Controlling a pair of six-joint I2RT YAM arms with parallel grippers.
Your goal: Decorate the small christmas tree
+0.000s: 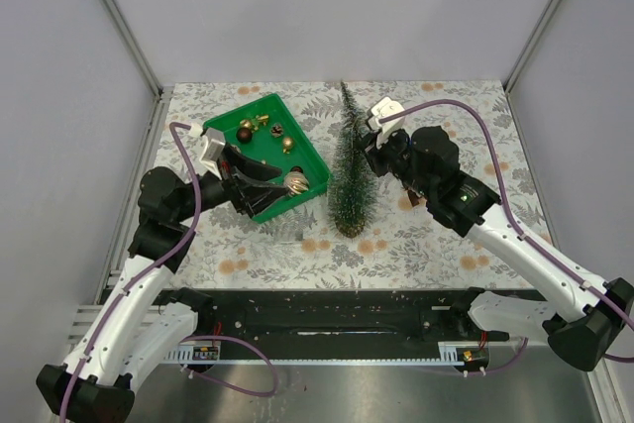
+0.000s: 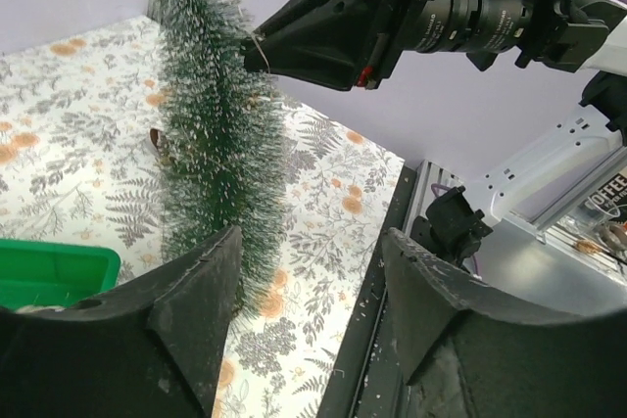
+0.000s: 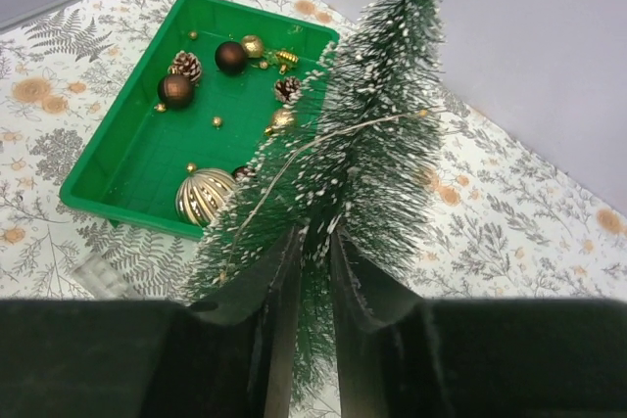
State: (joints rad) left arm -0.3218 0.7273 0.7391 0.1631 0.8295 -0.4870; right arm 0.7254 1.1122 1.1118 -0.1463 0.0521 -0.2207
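Note what is hidden: from the top camera, the bristles cover the base of the small christmas tree [image 1: 349, 180], and the right wrist housing blocks its lower trunk. The tips of the right gripper [image 3: 315, 237] are buried in the bristles. Its fingers stand nearly together short of a thin wire [image 3: 294, 156] that runs slantwise across the tree. In the left wrist view this wire shows only as a small loop at the fingertip.

The left gripper [image 2: 312, 242] is spread wide and holds nothing. It sits at the near right corner of the green tray [image 3: 127, 168], beside a gold ribbed ball [image 3: 204, 196] lying in the tray. You cannot tell whether finger and ball touch.

The tree stands upright on the floral table cover [image 1: 446, 235], just right of the tray and between the two grippers. Open cover lies behind and to the right of the tree. White walls close three sides, and a black rail bounds the near edge.

A label [image 2: 607, 198] cut by the frame edge appears to read "COFFEE".
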